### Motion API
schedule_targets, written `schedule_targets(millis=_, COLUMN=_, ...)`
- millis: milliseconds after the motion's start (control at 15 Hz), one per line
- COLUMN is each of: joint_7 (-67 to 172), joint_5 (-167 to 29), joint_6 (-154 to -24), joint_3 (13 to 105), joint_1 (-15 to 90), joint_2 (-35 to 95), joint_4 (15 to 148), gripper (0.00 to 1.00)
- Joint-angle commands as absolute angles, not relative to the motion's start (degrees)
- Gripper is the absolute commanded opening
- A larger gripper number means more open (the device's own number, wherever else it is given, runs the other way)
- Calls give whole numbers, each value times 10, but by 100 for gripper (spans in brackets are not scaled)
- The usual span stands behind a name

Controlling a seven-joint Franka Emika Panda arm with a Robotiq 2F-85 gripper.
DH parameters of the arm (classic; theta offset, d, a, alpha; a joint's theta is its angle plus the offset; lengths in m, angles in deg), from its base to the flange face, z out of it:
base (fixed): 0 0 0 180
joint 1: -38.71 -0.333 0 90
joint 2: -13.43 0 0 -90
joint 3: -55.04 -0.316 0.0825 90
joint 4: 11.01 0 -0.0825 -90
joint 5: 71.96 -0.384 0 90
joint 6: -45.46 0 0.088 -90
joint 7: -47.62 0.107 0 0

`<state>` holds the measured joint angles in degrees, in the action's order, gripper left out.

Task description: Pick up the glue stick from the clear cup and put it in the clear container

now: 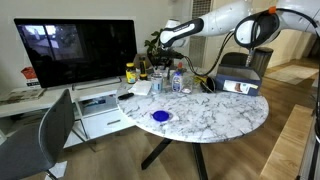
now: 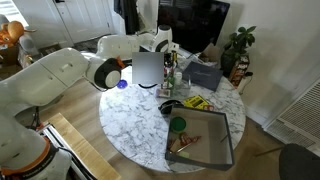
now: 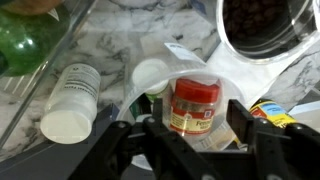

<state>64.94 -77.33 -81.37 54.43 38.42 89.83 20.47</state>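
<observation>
My gripper is open and hangs just above a cluster of bottles at the table's far side; it also shows in both exterior views. Between its fingers in the wrist view stands a red-lidded spice jar inside a clear cup. A white labelled cylinder, possibly the glue stick, lies to the left of it. I cannot tell whether that cylinder lies in a cup. A grey box sits at the table's near edge in an exterior view and holds a green round thing and a brown object.
A jar with dark contents and a green object crowd the gripper. On the marble table are a blue lid, a yellow item and a grey box. A monitor stands beside the table.
</observation>
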Motion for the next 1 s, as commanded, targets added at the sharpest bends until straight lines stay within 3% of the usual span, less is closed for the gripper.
schedule_targets(millis=0, joint_7=650, joint_5=-776, joint_6=-839, joint_3=541, joint_1=386, joint_2=932, joint_4=168, gripper=63)
schedule_targets(millis=133, joint_7=648, joint_5=-775, joint_6=-857, joint_3=541, joint_1=387, joint_2=940, joint_4=167, gripper=59)
schedule_targets(millis=400, joint_7=645, joint_5=-773, joint_6=-889, joint_3=543, joint_1=387, joint_2=955, joint_4=166, gripper=61)
schedule_targets(millis=533, joint_7=644, joint_5=-773, joint_6=-901, joint_3=543, joint_1=387, joint_2=958, joint_4=165, gripper=48)
schedule_targets(millis=600, joint_7=646, joint_5=-773, joint_6=-904, joint_3=544, joint_1=387, joint_2=958, joint_4=165, gripper=32)
schedule_targets(millis=733, joint_7=647, joint_5=-770, joint_6=-904, joint_3=547, joint_1=385, joint_2=954, joint_4=167, gripper=26)
schedule_targets(millis=933, joint_7=657, joint_5=-763, joint_6=-886, joint_3=557, joint_1=382, joint_2=939, joint_4=171, gripper=24)
